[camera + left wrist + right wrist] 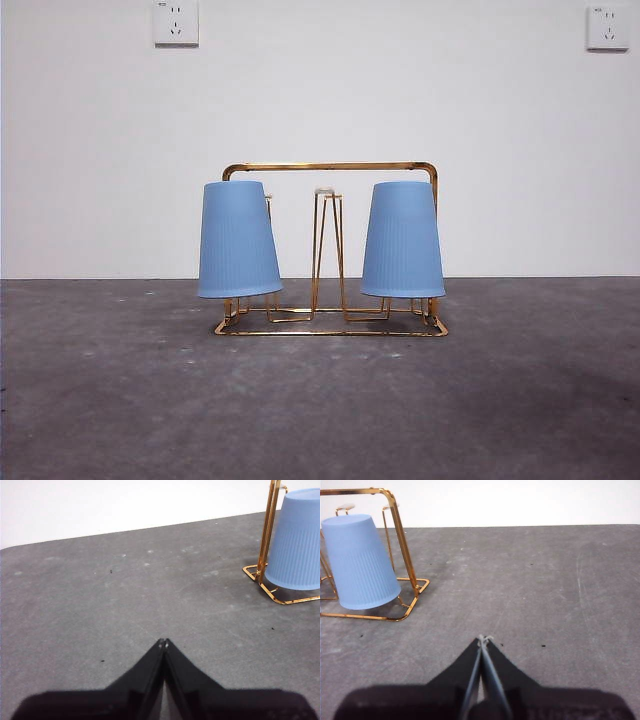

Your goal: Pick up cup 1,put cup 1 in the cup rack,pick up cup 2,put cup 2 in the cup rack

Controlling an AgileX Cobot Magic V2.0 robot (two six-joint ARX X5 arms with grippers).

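Observation:
The gold wire cup rack [330, 168] stands in the middle of the grey table. Two blue ribbed cups hang upside down on its pegs: one on the left [238, 240], one on the right [402, 240]. The left wrist view shows the rack's corner [265, 535] and one blue cup [296, 545]; my left gripper [163, 642] is shut and empty, well away from it. In the right wrist view the rack [400, 535] and a blue cup [361, 562] are off to the side; my right gripper [484, 639] is shut with nothing in it. Neither arm appears in the front view.
A white wall stands behind the table with two sockets, one at the left [176, 22] and one at the right [608, 27]. A bare hairpin peg [327, 250] rises in the rack's middle. Grey tabletop [320, 410] spreads in front.

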